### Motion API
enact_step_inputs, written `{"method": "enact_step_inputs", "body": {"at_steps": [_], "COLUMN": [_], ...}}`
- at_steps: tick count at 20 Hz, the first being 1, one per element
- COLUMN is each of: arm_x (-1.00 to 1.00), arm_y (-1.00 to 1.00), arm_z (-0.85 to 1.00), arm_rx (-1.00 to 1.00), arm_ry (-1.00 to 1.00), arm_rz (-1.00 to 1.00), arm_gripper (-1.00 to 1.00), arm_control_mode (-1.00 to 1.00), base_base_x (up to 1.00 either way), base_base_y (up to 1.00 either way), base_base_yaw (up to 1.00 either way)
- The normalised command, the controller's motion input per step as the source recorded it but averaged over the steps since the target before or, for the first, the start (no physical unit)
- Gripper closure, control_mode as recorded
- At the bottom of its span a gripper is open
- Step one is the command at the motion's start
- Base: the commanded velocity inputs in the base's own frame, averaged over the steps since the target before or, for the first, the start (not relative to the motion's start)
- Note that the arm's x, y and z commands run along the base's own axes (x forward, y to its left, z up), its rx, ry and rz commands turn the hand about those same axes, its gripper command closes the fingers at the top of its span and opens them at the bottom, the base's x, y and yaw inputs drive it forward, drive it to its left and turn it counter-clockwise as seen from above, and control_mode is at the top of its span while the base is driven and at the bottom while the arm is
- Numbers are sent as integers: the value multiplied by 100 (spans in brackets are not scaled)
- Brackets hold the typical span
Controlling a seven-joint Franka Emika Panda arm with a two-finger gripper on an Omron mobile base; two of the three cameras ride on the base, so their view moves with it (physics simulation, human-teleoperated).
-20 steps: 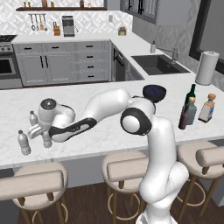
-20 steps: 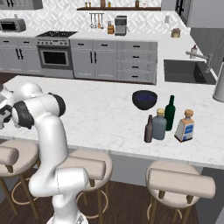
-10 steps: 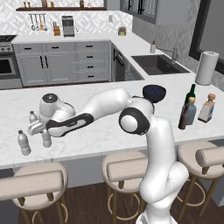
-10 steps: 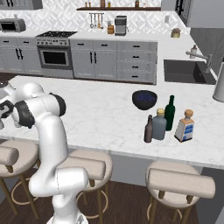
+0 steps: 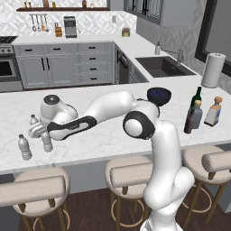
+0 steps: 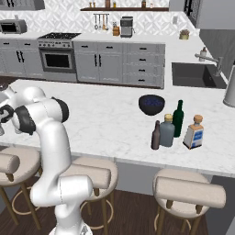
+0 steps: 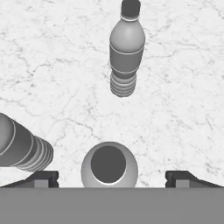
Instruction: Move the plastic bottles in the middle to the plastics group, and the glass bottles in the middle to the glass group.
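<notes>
Jaws stand wide apart on the gripper [image 7: 108,177], each tip well clear of the water bottle [image 7: 109,164] seen cap-up between them; nothing is held. That ribbed clear plastic bottle stands on the white marble-veined counter [image 5: 108,140], at the counter's left end. Beside it are two like bottles: one [image 5: 24,147] near the front edge, another [image 5: 33,120] behind the hand. Far to the right of them the slim dark brown bottle [image 6: 156,136] touches the squat grey-blue bottle [image 6: 167,131] with its tan stopper. Behind those rises the dark green wine bottle [image 6: 178,119], and rightmost is the squarish clear bottle [image 6: 194,132], orange-stoppered, its blue label unreadable.
</notes>
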Motion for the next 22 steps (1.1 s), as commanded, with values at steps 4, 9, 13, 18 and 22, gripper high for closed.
{"method": "enact_step_inputs", "body": {"at_steps": [4, 9, 13, 18, 22], "arm_x": [-2, -15, -20, -10, -17], "arm_y": [-7, -35, -61, -88, -100], "arm_z": [50, 66, 51, 17, 1], "arm_rx": [7, 11, 8, 1, 0], "arm_ry": [0, 0, 0, 8, 9], "arm_rz": [0, -1, -9, -15, -4], "arm_gripper": [-100, -100, -100, -100, -100], "arm_control_mode": [-100, -100, -100, -100, -100], "base_base_x": [0, 0, 0, 0, 0], "base_base_y": [0, 0, 0, 0, 0], "base_base_yaw": [0, 0, 0, 0, 0]}}
